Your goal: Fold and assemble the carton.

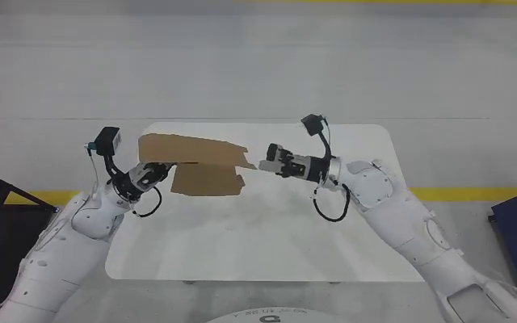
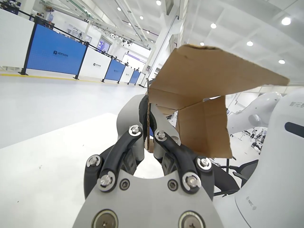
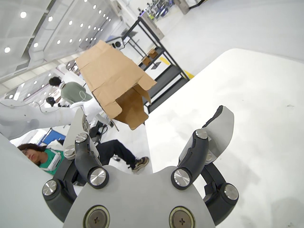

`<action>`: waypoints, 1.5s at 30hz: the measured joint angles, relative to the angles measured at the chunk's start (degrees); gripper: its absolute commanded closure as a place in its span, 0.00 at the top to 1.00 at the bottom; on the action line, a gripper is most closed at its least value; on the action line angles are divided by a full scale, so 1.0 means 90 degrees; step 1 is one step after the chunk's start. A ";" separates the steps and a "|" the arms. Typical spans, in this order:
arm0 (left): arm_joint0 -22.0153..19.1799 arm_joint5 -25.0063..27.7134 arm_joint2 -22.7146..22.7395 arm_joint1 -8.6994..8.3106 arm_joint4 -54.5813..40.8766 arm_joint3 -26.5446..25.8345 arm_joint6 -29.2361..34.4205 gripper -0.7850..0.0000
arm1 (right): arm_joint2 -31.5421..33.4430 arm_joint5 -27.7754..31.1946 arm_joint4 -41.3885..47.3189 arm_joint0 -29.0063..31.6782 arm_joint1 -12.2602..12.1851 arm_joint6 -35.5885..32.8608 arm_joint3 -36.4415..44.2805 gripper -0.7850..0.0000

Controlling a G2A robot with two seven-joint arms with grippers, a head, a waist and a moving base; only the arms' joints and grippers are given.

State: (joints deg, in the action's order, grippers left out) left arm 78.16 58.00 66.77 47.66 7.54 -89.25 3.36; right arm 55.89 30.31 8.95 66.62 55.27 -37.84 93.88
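With left gripper (image 2: 148, 117) clamped on the cardboard carton (image 1: 194, 153) and right gripper (image 3: 150, 113) open-fingered near its free flap (image 1: 245, 160), close squarely on that flap without twisting

- The carton (image 1: 194, 161) is plain brown cardboard, unprinted, and darker on its shaded inner faces. Its cut edge shows a wavy corrugated core.
- The table (image 1: 323, 242) is plain white with a few tiny dark specks.
- The left gripper (image 2: 148, 119) has pale grey metal plates, black links, black pads and silver screw heads.
- The right gripper (image 3: 150, 113) has the same colours: grey plates, black links, silver screws.
- The floor (image 1: 242, 65) is pale grey, crossed by a yellow stripe (image 1: 460, 194).
- The barrier panels (image 2: 57, 53) are blue in black frames, alternating with white ones.
- The rack (image 3: 161, 60) beyond the table's edge is black.
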 measured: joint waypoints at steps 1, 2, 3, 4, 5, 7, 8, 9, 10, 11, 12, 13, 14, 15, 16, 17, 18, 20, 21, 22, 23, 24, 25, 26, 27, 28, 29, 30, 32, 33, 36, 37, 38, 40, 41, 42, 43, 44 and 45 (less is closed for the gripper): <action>-0.0022 0.0000 -0.0024 -0.0001 0.0023 -0.0014 0.0057 0.00 | -0.0075 0.0022 0.0191 -0.0087 0.0026 -0.0189 -0.0079 1.00; -0.0038 0.0000 -0.0039 -0.0002 0.0042 -0.0024 0.0087 0.00 | -0.0126 0.0028 0.0350 -0.0152 0.0045 -0.0332 -0.0143 1.00; -0.0052 0.0000 -0.0052 -0.0002 0.0066 -0.0033 0.0107 0.00 | -0.0178 0.0037 0.0532 -0.0218 0.0064 -0.0490 -0.0210 1.00; -0.0064 0.0000 -0.0062 -0.0003 0.0096 -0.0040 0.0114 0.00 | -0.0244 0.0053 0.0811 -0.0310 0.0088 -0.0737 -0.0310 1.00; -0.0068 0.0000 -0.0068 -0.0003 0.0113 -0.0044 0.0107 0.00 | -0.0285 0.0063 0.1040 -0.0381 0.0105 -0.0933 -0.0397 1.00; -0.0071 0.0000 -0.0076 -0.0005 0.0158 -0.0058 0.0072 0.00 | -0.0359 0.0116 0.1610 -0.0543 0.0145 -0.1406 -0.0610 0.90; -0.0071 0.0000 -0.0076 -0.0007 0.0186 -0.0064 0.0056 0.00 | -0.0379 0.0148 0.1848 -0.0601 0.0161 -0.1594 -0.0703 0.87; -0.0071 0.0000 -0.0074 -0.0009 0.0220 -0.0068 0.0039 0.00 | -0.0395 0.0180 0.2071 -0.0653 0.0176 -0.1767 -0.0792 0.85; -0.0070 0.0000 -0.0069 -0.0013 0.0282 -0.0076 0.0019 0.00 | -0.0424 0.0204 0.2352 -0.0715 0.0196 -0.2005 -0.0898 0.84; -0.0067 0.0000 -0.0067 -0.0016 0.0335 -0.0087 0.0002 0.00 | -0.0449 0.0200 0.2559 -0.0759 0.0211 -0.2191 -0.0973 0.83; -0.0063 0.0000 -0.0068 -0.0020 0.0393 -0.0100 -0.0015 0.00 | -0.0477 0.0166 0.2774 -0.0805 0.0226 -0.2386 -0.1051 0.77; -0.0059 0.0000 -0.0073 -0.0024 0.0478 -0.0120 -0.0041 0.00 | -0.0521 0.0054 0.3091 -0.0873 0.0251 -0.2656 -0.1174 0.77; -0.0056 0.0000 -0.0083 -0.0028 0.0538 -0.0136 -0.0063 0.00 | -0.0565 -0.0093 0.3359 -0.0936 0.0273 -0.2884 -0.1278 1.00; -0.0055 0.0000 -0.0096 -0.0031 0.0594 -0.0152 -0.0090 0.00 | -0.0613 -0.0283 0.3658 -0.1019 0.0300 -0.3139 -0.1403 1.00; -0.0054 0.0000 -0.0116 -0.0036 0.0669 -0.0175 -0.0128 0.00 | -0.0676 -0.0556 0.4077 -0.1158 0.0345 -0.3484 -0.1612 1.00; -0.0054 0.0000 -0.0134 -0.0040 0.0724 -0.0196 -0.0159 0.00 | -0.0723 -0.0737 0.4365 -0.1273 0.0384 -0.3720 -0.1789 1.00; -0.0054 0.0000 -0.0154 -0.0044 0.0774 -0.0220 -0.0193 0.00 | -0.0779 -0.0883 0.4603 -0.1393 0.0429 -0.3928 -0.1971 0.92; -0.0055 0.0000 -0.0191 -0.0058 0.0885 -0.0259 -0.0285 0.00 | -0.0950 -0.1095 0.4959 -0.1655 0.0548 -0.4295 -0.2353 0.84; -0.0057 0.0000 -0.0205 -0.0065 0.0931 -0.0267 -0.0327 0.00 | -0.1034 -0.1153 0.5050 -0.1755 0.0602 -0.4405 -0.2493 0.82; -0.0063 0.0000 -0.0224 -0.0075 0.0988 -0.0272 -0.0383 0.00 | -0.1144 -0.1210 0.5119 -0.1877 0.0675 -0.4503 -0.2661 0.82; -0.0067 0.0000 -0.0240 -0.0083 0.1026 -0.0273 -0.0427 0.00 | -0.1222 -0.1238 0.5144 -0.1958 0.0727 -0.4549 -0.2772 0.83; -0.0073 0.0000 -0.0256 -0.0091 0.1060 -0.0271 -0.0471 0.00 | -0.1291 -0.1257 0.5158 -0.2033 0.0777 -0.4572 -0.2878 0.87; -0.0084 0.0000 -0.0278 -0.0101 0.1106 -0.0269 -0.0535 0.00 | -0.1366 -0.1263 0.5148 -0.2125 0.0838 -0.4558 -0.3021 0.91; -0.0092 0.0000 -0.0294 -0.0109 0.1140 -0.0269 -0.0589 0.00 | -0.1413 -0.1261 0.5121 -0.2185 0.0880 -0.4525 -0.3120 0.92; -0.0100 0.0000 -0.0308 -0.0116 0.1176 -0.0272 -0.0652 0.00 | -0.1453 -0.1257 0.5097 -0.2238 0.0918 -0.4500 -0.3206 0.93; -0.0110 0.0000 -0.0319 -0.0127 0.1228 -0.0279 -0.0748 0.00 | -0.1494 -0.1247 0.5075 -0.2296 0.0964 -0.4490 -0.3305 0.93; -0.0114 0.0000 -0.0323 -0.0137 0.1270 -0.0287 -0.0829 0.00 | -0.1511 -0.1230 0.5061 -0.2332 0.0993 -0.4487 -0.3374 0.93; -0.0114 0.0000 -0.0323 -0.0148 0.1314 -0.0294 -0.0917 0.00 | -0.1518 -0.1198 0.5040 -0.2363 0.1017 -0.4477 -0.3439 0.93; -0.0095 0.0000 -0.0305 -0.0177 0.1418 -0.0304 -0.1159 0.00 | -0.1505 -0.1082 0.4975 -0.2403 0.1057 -0.4455 -0.3552 0.93; -0.0080 0.0000 -0.0296 -0.0190 0.1466 -0.0309 -0.1271 0.00 | -0.1493 -0.1044 0.4953 -0.2406 0.1068 -0.4464 -0.3579 0.92; -0.0022 0.0000 -0.0293 -0.0237 0.1637 -0.0333 -0.1646 0.00 | -0.1437 -0.1025 0.4917 -0.2394 0.1087 -0.4557 -0.3626 0.87; -0.0008 0.0000 -0.0313 -0.0257 0.1715 -0.0336 -0.1761 0.00 | -0.1414 -0.1030 0.4910 -0.2386 0.1094 -0.4598 -0.3623 0.86; -0.0005 0.0000 -0.0333 -0.0273 0.1775 -0.0331 -0.1833 0.00 | -0.1402 -0.1038 0.4916 -0.2376 0.1101 -0.4646 -0.3610 0.85; -0.0016 0.0000 -0.0405 -0.0305 0.1903 -0.0306 -0.1981 0.00 | -0.1388 -0.1077 0.4930 -0.2359 0.1121 -0.4760 -0.3586 0.85; -0.0030 0.0000 -0.0442 -0.0318 0.1952 -0.0293 -0.2040 0.00 | -0.1387 -0.1097 0.4926 -0.2357 0.1131 -0.4792 -0.3581 0.84; -0.0048 0.0000 -0.0482 -0.0330 0.1999 -0.0281 -0.2100 0.00 | -0.1387 -0.1116 0.4918 -0.2358 0.1143 -0.4811 -0.3580 0.83; -0.0074 0.0000 -0.0537 -0.0345 0.2058 -0.0264 -0.2178 0.00 | -0.1387 -0.1132 0.4901 -0.2362 0.1160 -0.4806 -0.3590 0.82; -0.0096 0.0000 -0.0581 -0.0357 0.2098 -0.0251 -0.2231 0.00 | -0.1388 -0.1141 0.4883 -0.2365 0.1174 -0.4787 -0.3598 0.80; -0.0121 0.0000 -0.0626 -0.0369 0.2136 -0.0240 -0.2275 0.00 | -0.1392 -0.1153 0.4871 -0.2367 0.1187 -0.4780 -0.3602 0.79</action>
State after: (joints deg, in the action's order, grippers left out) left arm 77.07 58.00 61.14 44.34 26.76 -91.41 -17.12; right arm 43.37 19.94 52.78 45.32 65.96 -80.86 61.46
